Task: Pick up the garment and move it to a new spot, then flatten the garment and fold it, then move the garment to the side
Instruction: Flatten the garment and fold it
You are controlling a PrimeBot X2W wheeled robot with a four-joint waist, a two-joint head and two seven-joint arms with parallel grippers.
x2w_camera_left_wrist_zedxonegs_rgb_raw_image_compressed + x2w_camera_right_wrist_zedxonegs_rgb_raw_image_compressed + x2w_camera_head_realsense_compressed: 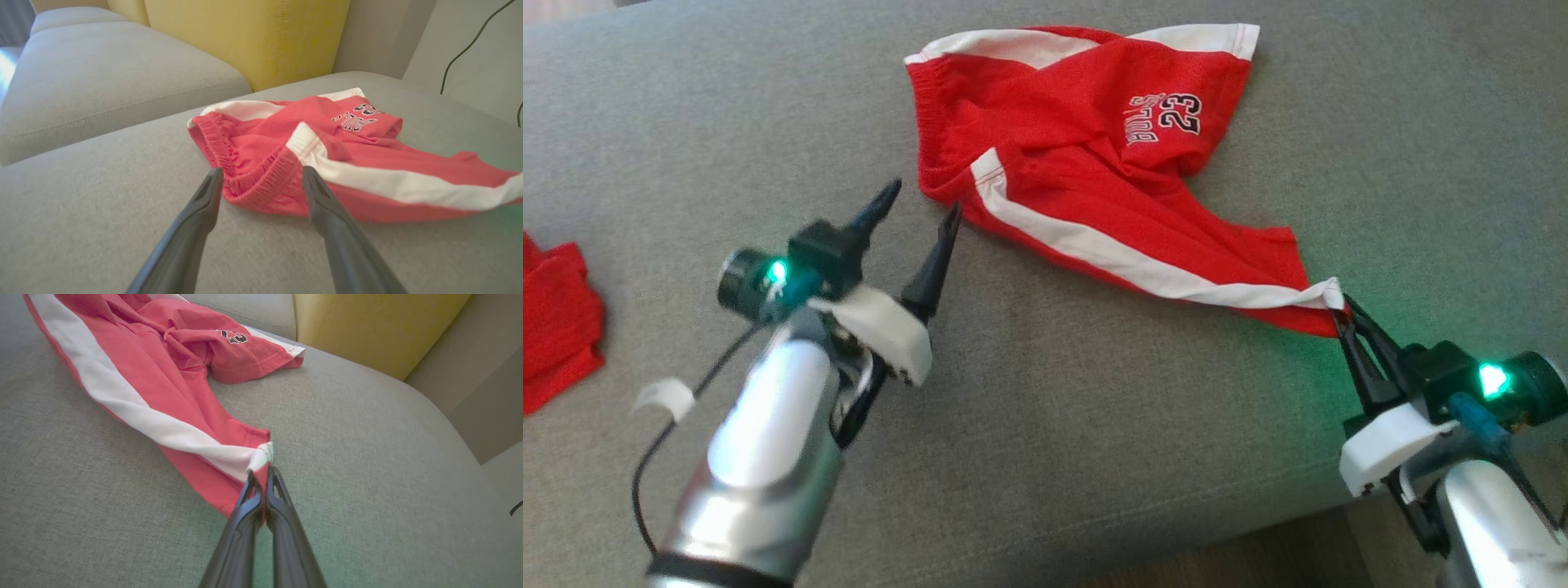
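Observation:
The garment (1086,155) is a pair of red shorts with white side stripes and a "23" print, lying crumpled on the grey sofa cushion (1094,425). One leg is stretched toward the lower right. My right gripper (1342,314) is shut on that leg's hem corner (261,457), and the cloth (163,392) runs away from it. My left gripper (920,200) is open just short of the elastic waistband corner (261,183), with its two fingertips (214,175) on either side of that corner, holding nothing.
Another red cloth (556,318) lies at the cushion's far left. A yellow back cushion (245,36) stands behind the seat, and a second grey seat (102,77) adjoins it. The sofa's front edge (1217,543) runs close to my right arm.

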